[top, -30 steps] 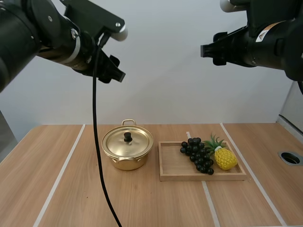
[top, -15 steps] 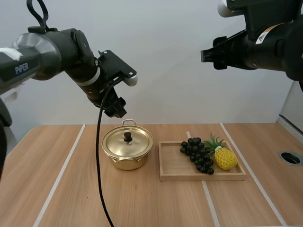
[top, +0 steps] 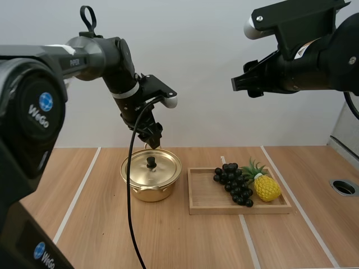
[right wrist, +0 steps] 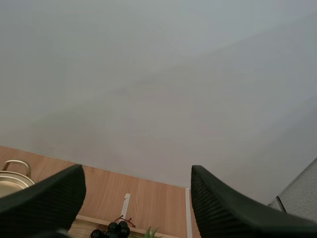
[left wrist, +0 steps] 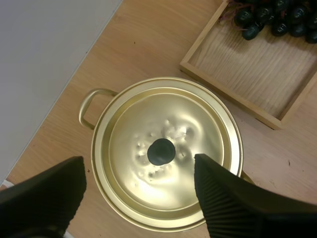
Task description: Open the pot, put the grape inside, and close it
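A gold pot (top: pixel 151 178) with its lid on and a black knob (top: pixel 151 162) stands on the table. My left gripper (top: pixel 152 134) hangs just above it. In the left wrist view its fingers (left wrist: pixel 225 201) stand apart either side of the knob (left wrist: pixel 161 151), well above the lid (left wrist: pixel 188 163), and the gripper (left wrist: pixel 138 161) is open with nothing in it. A bunch of dark grapes (top: pixel 234 182) lies in the wooden tray (top: pixel 205 197) right of the pot. My right gripper (top: pixel 241 84) is high over the tray, open (right wrist: pixel 136 171) and holding nothing.
A yellow toy pineapple (top: pixel 266 186) lies beside the grapes in the tray. A round hole (top: pixel 343 187) sits in the table near its right edge. White stripes run across the wooden top.
My left arm has swung down and to the right, from high at the left to just above the pot's lid. My right arm has shifted slightly left.
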Robot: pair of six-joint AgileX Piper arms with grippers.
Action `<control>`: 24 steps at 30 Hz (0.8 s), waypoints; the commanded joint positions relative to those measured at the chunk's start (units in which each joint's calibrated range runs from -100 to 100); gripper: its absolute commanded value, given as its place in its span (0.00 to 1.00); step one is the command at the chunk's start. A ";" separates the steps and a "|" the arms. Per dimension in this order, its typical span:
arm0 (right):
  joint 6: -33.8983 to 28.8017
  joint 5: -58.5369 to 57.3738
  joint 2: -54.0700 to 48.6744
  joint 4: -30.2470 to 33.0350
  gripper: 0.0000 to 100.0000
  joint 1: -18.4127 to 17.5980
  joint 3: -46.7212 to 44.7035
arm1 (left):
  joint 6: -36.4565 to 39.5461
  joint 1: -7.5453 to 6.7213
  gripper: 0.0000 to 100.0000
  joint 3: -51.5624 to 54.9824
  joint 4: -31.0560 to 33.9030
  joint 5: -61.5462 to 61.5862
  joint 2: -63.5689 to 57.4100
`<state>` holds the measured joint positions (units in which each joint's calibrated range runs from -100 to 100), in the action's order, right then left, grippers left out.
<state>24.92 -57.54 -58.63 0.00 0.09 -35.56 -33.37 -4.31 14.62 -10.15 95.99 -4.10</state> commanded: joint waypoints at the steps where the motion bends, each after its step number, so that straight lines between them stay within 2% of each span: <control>1: 1.13 -0.64 -0.20 -0.39 1.00 -0.01 0.53 | -0.69 -0.20 1.00 -3.86 0.60 4.01 3.66; 7: 1.22 -1.32 -0.20 -0.43 1.00 -0.01 0.53 | -0.30 -0.20 1.00 -6.76 4.33 4.01 8.57; 15: 1.22 -1.32 -0.20 -0.43 1.00 -0.01 0.53 | -0.40 -1.06 1.00 -6.76 4.71 4.01 11.34; 24: 1.53 -1.52 -0.20 -0.54 1.00 -0.01 0.53 | -1.21 -1.06 1.00 -6.76 3.28 4.01 11.62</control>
<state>25.87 -59.78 -58.63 -0.41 0.09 -35.56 -34.17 -5.18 8.34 -5.75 99.49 7.65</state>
